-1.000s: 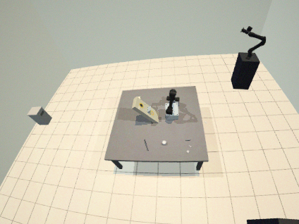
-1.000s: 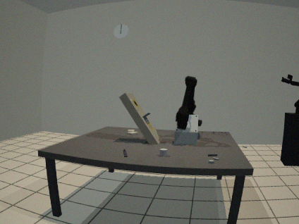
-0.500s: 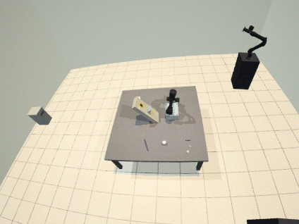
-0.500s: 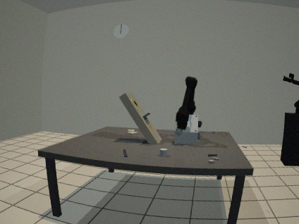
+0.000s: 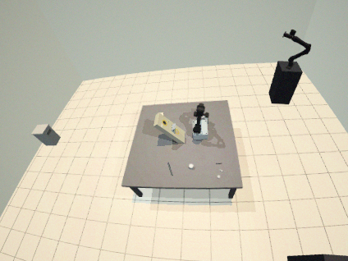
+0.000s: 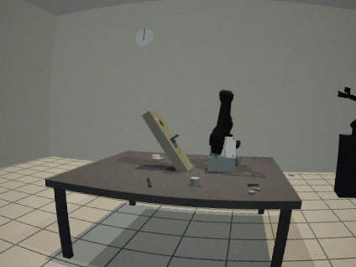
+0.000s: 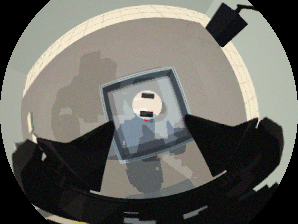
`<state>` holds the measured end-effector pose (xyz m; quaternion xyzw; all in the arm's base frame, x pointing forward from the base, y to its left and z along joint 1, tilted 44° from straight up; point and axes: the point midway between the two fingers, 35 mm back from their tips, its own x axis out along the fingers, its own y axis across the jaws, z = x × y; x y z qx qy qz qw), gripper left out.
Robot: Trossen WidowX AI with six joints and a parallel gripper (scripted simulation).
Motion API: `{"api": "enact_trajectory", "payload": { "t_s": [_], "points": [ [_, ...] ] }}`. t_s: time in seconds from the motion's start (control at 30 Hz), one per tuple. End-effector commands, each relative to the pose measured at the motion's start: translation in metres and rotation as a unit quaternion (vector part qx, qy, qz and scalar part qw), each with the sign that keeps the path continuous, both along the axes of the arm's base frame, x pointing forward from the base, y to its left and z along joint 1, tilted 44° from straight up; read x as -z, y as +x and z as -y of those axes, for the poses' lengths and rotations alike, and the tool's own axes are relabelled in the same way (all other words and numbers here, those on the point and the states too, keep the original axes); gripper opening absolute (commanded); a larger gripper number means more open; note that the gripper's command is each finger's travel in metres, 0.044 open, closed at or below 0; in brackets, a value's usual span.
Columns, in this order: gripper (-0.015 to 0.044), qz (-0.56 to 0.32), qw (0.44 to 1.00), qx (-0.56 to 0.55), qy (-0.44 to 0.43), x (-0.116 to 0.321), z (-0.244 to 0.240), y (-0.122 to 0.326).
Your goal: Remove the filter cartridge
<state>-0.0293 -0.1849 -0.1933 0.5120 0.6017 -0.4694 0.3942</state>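
The round filter cartridge (image 7: pixel 147 104) lies inside the grey tray (image 7: pixel 137 80) (image 6: pixel 222 164) (image 5: pixel 200 138) in the wrist view, its pale face with two dark slots turned up. It is well inside the walls, and a soft shadow shows beside it. My gripper (image 7: pixel 150 121) is open, its two black fingers wide apart above the tray, with nothing between them. The top and exterior views show the arm reaching down at the tray, but the cartridge is too small or hidden there. The service panel (image 5: pixel 176 135) (image 6: pixel 168 147) leans left of the tray, with a dark round opening (image 5: pixel 164 122) in its face.
A grey lever-like part (image 6: pixel 174 138) sticks out of the panel's face. A white upright plate (image 6: pixel 229 147) stands by the tray and arm. A white cylinder (image 5: pixel 191 166) (image 6: pixel 195 181), a dark rod (image 5: pixel 170 168) (image 6: pixel 149 182) and a few small parts lie near the table's front.
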Motion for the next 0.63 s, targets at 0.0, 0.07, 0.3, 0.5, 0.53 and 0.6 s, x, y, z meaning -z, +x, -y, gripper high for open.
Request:
{"api": "enact_trajectory", "payload": {
  "t_s": [0.0, 0.07, 0.3, 0.5, 0.53, 0.6],
  "points": [
    [0.0440, 0.002, 1.000, 0.002, -0.017, -0.028, 0.032, 0.006],
    [0.0440, 0.002, 1.000, 0.002, -0.017, -0.028, 0.032, 0.006],
    [0.0440, 0.000, 1.000, -0.002, -0.019, -0.016, 0.024, 0.003],
    [0.0440, 0.000, 1.000, -0.002, -0.019, -0.016, 0.024, 0.003],
    [0.0440, 0.000, 1.000, -0.002, -0.019, -0.016, 0.024, 0.003],
    [0.0440, 0.000, 1.000, -0.002, -0.019, -0.016, 0.024, 0.003]
  ]
}}
